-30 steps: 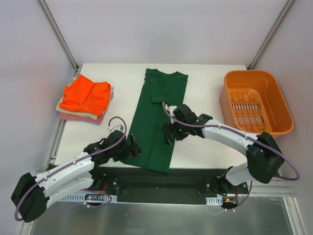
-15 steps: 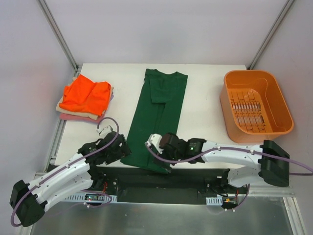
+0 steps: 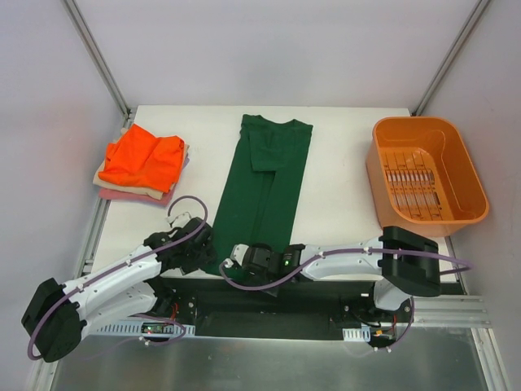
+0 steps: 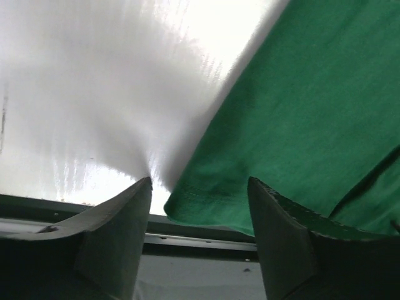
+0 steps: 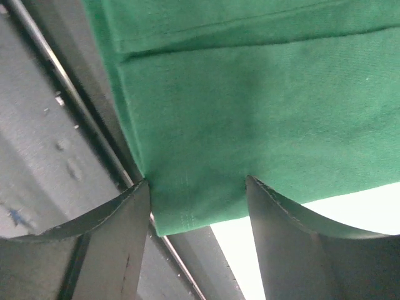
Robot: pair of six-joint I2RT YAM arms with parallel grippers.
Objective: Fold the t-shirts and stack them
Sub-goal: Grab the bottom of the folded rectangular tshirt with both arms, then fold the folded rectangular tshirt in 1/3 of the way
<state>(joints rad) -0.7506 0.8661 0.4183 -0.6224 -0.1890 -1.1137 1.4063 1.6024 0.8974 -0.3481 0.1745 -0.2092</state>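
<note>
- A white table (image 3: pixel 342 163) seen from above, with two robot arms reaching in from its 6 o'clock edge.
- A green shirt (image 3: pixel 264 187) lies flat at the middle of the table, folded lengthwise into a narrow strip.
- Its long axis runs from 12 o'clock down to about 7 o'clock, slightly slanted. The collar end points to 12 o'clock, and the hem lies at the near table edge.
- A folded sleeve panel rests on top of the strip near the collar end.
- The left gripper (image 3: pixel 200 249) sits low at the hem's left corner, at about 7 o'clock on the table.
- In the left wrist view, the left gripper's (image 4: pixel 199 182) dark fingers (image 4: pixel 115 237) are apart. The hem corner lies between them, and neither finger can be seen touching the cloth.
- The right gripper (image 3: pixel 242 259) sits low at the hem's other corner, just beside the left gripper.
- In the right wrist view, the right gripper's (image 5: pixel 197 181) fingers (image 5: pixel 294 244) are also apart, straddling the stitched hem corner at the table edge.
- At 10 o'clock sits a stack: an orange shirt (image 3: pixel 145 159) on top, a cream shirt (image 3: pixel 100 175) under it, and a pink shirt (image 3: pixel 134 196) at the bottom.
- At 2 to 3 o'clock stands an orange basket (image 3: pixel 472 183), well apart from the green shirt.
</note>
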